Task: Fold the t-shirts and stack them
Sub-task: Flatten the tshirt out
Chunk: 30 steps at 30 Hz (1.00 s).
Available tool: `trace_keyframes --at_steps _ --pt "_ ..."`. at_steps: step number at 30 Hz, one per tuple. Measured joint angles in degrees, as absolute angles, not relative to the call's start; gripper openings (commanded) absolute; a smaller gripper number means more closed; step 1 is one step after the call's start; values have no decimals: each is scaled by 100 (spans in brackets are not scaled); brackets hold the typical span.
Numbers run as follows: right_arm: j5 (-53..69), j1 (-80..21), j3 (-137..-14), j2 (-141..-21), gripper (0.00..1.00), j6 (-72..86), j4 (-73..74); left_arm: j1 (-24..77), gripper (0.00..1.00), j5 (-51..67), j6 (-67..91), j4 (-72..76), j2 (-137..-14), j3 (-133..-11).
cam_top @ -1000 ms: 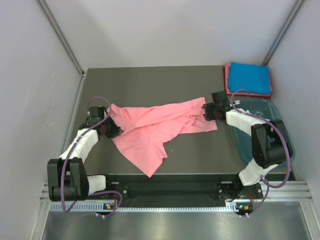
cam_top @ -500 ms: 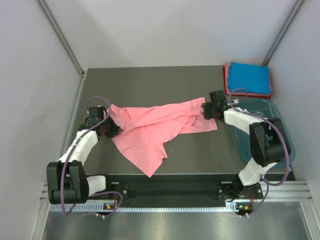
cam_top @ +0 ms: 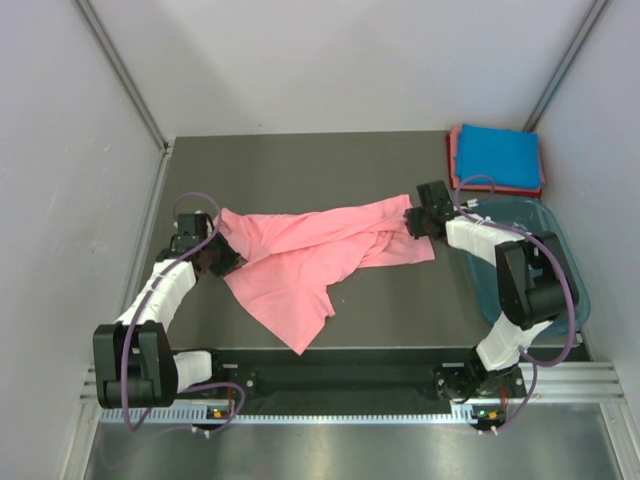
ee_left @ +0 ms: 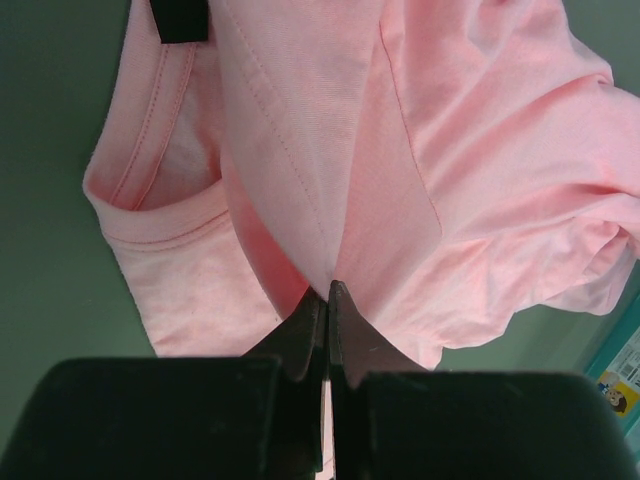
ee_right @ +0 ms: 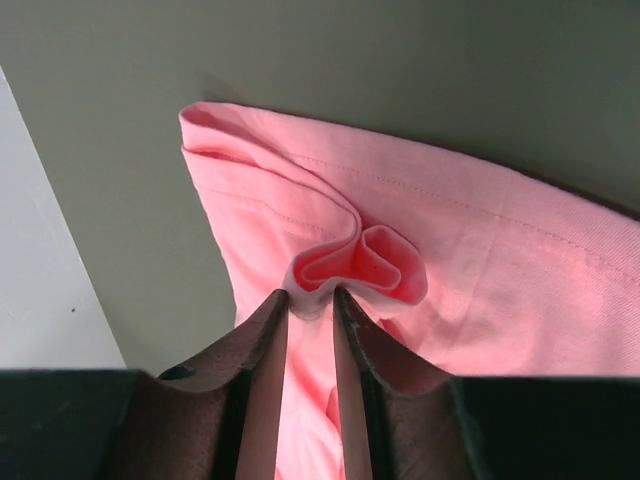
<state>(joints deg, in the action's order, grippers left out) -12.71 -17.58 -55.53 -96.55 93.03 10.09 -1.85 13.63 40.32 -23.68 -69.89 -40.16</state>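
Note:
A salmon-pink t-shirt (cam_top: pixel 300 255) lies crumpled and stretched across the middle of the table. My left gripper (cam_top: pixel 222 250) is shut on its left end; in the left wrist view the jaws (ee_left: pixel 327 292) pinch a fold of the shirt (ee_left: pixel 330 150) near the collar. My right gripper (cam_top: pixel 412 222) is closing on the shirt's right end; in the right wrist view the jaws (ee_right: pixel 310 297) are around a bunched fold of the cloth (ee_right: pixel 480 250). A folded bright blue t-shirt (cam_top: pixel 497 155) lies on a folded reddish-pink t-shirt (cam_top: pixel 455 160) at the back right corner.
A translucent teal plastic tub (cam_top: pixel 573 290) stands at the right edge, under my right arm. White walls close in the table on the left, back and right. A corner of the tub shows in the left wrist view (ee_left: pixel 625 355).
My right gripper has shifted very slightly to the left and back. The left gripper and the shirt's lie look unchanged.

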Motion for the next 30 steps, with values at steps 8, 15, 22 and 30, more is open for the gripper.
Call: trace_keyframes --at_steps 8,15,22,30 --pt "-1575 -1758 -5551 -9581 0 9155 1041 -185 0 1363 4036 -2373 -6991 -4034" --pt "-1973 -1712 -5551 -8855 0 8267 1173 -187 0 1129 4058 -2685 -7207 -4733" --pt "-1769 -1385 -5304 -7964 0 6523 1094 -226 0 1044 4075 -2775 -7275 -5251" --pt "-996 -1347 -4344 -7959 0 4950 1017 -228 0 1197 4042 -2926 -7094 -4591"
